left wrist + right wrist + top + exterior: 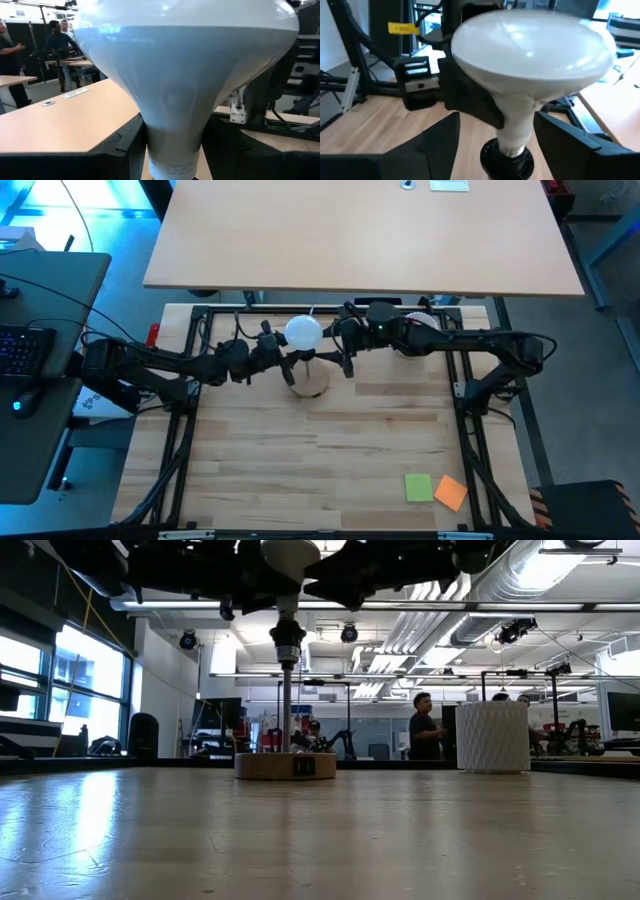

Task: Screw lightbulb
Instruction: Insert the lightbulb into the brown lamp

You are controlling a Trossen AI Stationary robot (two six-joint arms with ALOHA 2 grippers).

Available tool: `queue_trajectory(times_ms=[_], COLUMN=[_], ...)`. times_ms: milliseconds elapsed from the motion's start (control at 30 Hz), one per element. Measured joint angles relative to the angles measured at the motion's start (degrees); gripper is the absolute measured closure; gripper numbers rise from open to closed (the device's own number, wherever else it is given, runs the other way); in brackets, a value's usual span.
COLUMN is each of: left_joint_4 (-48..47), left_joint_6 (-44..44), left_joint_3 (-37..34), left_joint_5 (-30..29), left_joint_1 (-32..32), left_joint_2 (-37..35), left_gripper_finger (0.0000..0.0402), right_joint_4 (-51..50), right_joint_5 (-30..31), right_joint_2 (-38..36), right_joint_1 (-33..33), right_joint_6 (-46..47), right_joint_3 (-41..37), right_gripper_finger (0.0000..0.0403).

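The white lightbulb stands upright over the black socket of a post on a round wooden stand. Its threaded base meets the socket's mouth. My left gripper comes from the table's left and is shut on the bulb below its globe. My right gripper comes from the table's right. It is open, with one finger on either side of the bulb's neck, apart from it. My left gripper pinches the bulb's narrow neck between its two fingers, just below the flare of the globe. The fingers come level from the table's left. The bulb stands upright, its screw base at the socket's mouth.
A white ribbed cup stands at the back right of the table. A green sticky note and an orange sticky note lie near the front right edge. A second table stands beyond the far edge. People stand in the room behind.
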Motion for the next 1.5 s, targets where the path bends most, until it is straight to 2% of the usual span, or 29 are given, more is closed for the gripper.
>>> queue_trajectory(times_ms=[133,433,833,1000,1267,1500], left_joint_4=[-1.14,-1.75,-2.6,-3.1,-4.68,-11.28], left_joint_6=[-0.34,-0.89,-1.24,-1.35,-1.25,-0.72], left_joint_3=[0.02,0.02,0.02,0.02,0.02,0.04], left_joint_5=[-0.07,-0.05,1.33,2.79,3.06,2.56], left_joint_1=[0.04,0.02,0.04,0.07,0.02,0.0], left_joint_2=[0.0,0.0,0.0,0.0,-0.12,-4.16], left_gripper_finger=[0.0252,0.0236,0.0232,0.0205,0.0146,0.0133], right_joint_4=[4.45,15.27,18.91,18.78,17.81,17.81], right_joint_5=[0.1,0.08,-2.76,-3.62,-3.58,-3.57], right_joint_2=[1.68,7.0,9.23,9.3,9.32,9.32], right_joint_1=[-0.11,-0.09,-0.52,-0.98,-1.17,-1.16], right_joint_6=[2.92,6.49,5.61,6.26,6.48,6.19], right_joint_3=[-0.02,-0.07,-0.07,-0.07,-0.09,-0.09], right_gripper_finger=[0.0138,0.0137,0.0146,0.0166,0.0171,0.0171])
